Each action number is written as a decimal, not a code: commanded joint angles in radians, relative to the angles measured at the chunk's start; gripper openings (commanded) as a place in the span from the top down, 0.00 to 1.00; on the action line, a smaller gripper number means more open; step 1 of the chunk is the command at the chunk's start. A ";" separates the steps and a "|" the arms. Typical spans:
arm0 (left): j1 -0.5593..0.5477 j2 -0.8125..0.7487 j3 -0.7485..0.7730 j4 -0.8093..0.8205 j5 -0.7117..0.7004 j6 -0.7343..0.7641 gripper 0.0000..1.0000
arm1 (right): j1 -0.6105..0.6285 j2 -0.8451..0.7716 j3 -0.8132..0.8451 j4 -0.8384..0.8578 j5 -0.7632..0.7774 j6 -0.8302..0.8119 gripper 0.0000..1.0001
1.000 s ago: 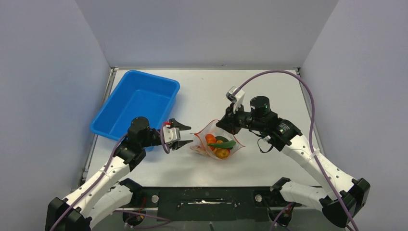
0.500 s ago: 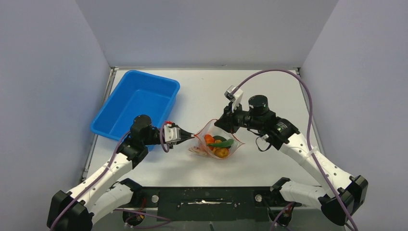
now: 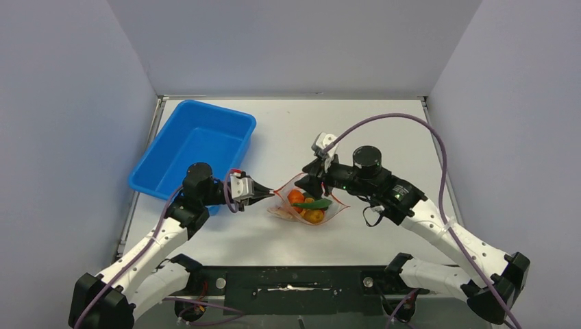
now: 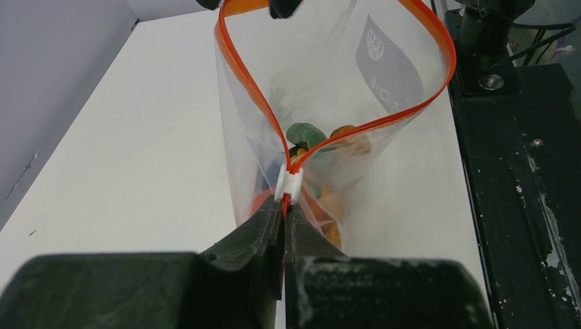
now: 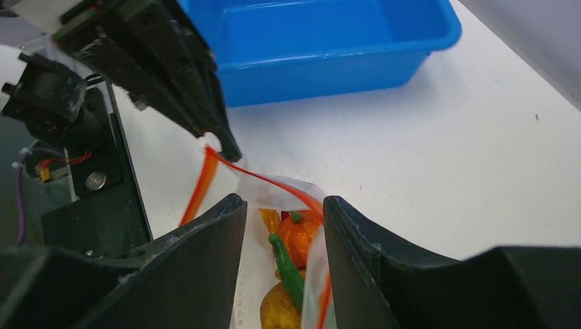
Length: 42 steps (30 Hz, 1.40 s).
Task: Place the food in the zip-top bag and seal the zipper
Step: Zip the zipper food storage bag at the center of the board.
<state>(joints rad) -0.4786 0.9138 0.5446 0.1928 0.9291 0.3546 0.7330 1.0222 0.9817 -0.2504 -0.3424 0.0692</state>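
Note:
The clear zip-top bag (image 3: pixel 285 211) lies mid-table with its mouth gaping. Its zipper (image 4: pixel 290 163), an orange strip, forms an open loop. Inside lies the food (image 3: pixel 308 204): an orange fruit (image 5: pixel 305 233), a green piece (image 5: pixel 288 267) and a yellow-brown lump (image 5: pixel 277 308). My left gripper (image 3: pixel 264 195) is shut on the strip's near end (image 4: pixel 286 205), just behind the white slider (image 4: pixel 289 185). My right gripper (image 3: pixel 312 179) stands open at the far end of the mouth (image 5: pixel 282 205), its fingers either side of the rim.
A blue tray (image 3: pixel 195 147) sits at the back left, behind the left arm, also in the right wrist view as the blue tray (image 5: pixel 322 41). The black base rail (image 3: pixel 294 281) runs along the near edge. Grey walls enclose the table.
My left gripper stayed at the bag's near corner and shut on the strip. My right gripper let go of the far rim, opened, and shifted slightly left.

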 commanded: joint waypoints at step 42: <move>0.028 -0.037 -0.063 0.159 0.097 -0.086 1.00 | 0.307 0.262 0.157 -0.010 0.055 -0.467 0.60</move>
<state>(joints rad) -0.4500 0.8993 0.4751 0.2890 0.9848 0.2729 1.0233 1.2728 1.0939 -0.2497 -0.3065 -0.3859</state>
